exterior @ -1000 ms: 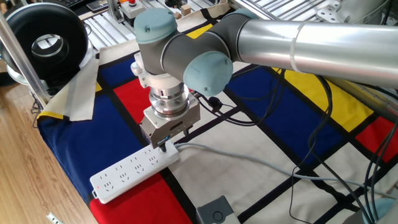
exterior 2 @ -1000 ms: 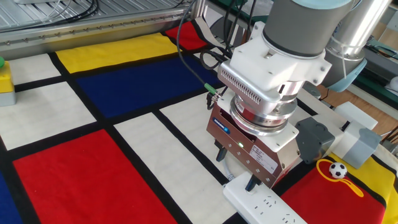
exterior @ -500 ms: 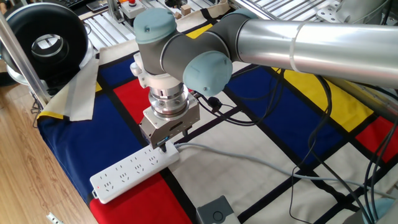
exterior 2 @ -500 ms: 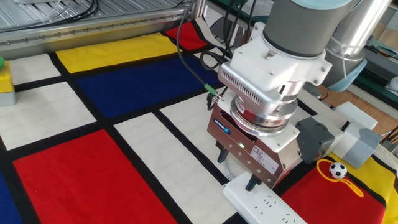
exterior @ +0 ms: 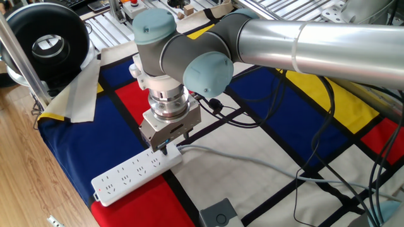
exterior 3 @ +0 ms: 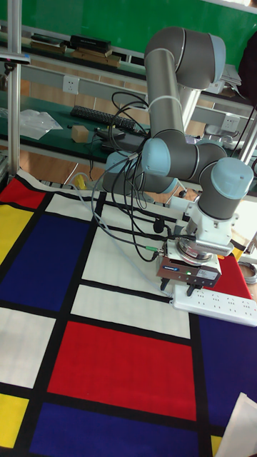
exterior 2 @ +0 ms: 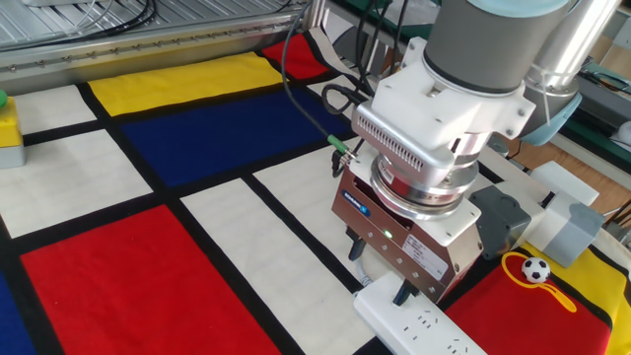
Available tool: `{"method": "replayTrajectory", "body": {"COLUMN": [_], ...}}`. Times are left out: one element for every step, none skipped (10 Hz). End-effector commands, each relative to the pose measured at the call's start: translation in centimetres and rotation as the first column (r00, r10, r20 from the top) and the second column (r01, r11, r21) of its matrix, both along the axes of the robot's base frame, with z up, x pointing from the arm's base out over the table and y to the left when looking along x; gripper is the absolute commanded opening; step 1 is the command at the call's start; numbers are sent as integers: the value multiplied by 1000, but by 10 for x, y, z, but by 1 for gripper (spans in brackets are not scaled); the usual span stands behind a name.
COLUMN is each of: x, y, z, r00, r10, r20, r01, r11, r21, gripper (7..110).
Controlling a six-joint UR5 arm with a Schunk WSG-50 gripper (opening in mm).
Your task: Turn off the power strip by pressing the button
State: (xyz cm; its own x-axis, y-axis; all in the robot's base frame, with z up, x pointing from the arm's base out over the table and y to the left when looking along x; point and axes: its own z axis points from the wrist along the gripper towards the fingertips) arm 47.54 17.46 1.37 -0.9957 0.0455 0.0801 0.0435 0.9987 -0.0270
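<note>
One fixed view: power strip (exterior: 136,172) lies diagonally on the tabletop (exterior: 69,151) near the front-left edge, across blue, white and red patches of the chequered cloth; pale grey cord (exterior: 252,165) runs off right from its far end. Gripper (exterior: 165,148) points straight down over that cord end, fingertip at or just above the strip, presumably where the button sits; the button itself is hidden under the tool. A grey box (exterior: 219,214) lies near the bottom edge. The other fixed view: two dark fingers (exterior 2: 402,293) seen well apart, one over the strip's end (exterior 2: 414,320), the other over the cloth beside it, so the gripper is spread; likely one finger serves as the pressing tip. Tall fixed view: gripper (exterior 3: 177,286) hangs vertical at the strip's left end (exterior 3: 214,302); contact cannot be confirmed.
</note>
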Motion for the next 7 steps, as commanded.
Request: {"method": "replayTrajectory", "body": {"x": [0, 0, 0, 0, -1, -1, -1], "y": [4, 1, -3, -6, -5, -5, -4], "z": [0, 0, 1, 4, 5, 5, 4], "r00": [1000, 1000, 1000, 1000, 1000, 1000, 1000], "r10": [-1, 5, 11, 13, 11, 10, 10], "r20": [-5, -5, -5, -3, -5, -3, -3], "r01": [1, -5, -11, -13, -11, -10, -10], "r11": [1000, 1000, 1000, 1000, 1000, 1000, 1000], "r21": [14, 13, 15, 13, 16, 16, 18], "gripper": [88, 88, 88, 88, 88, 88, 88]}}
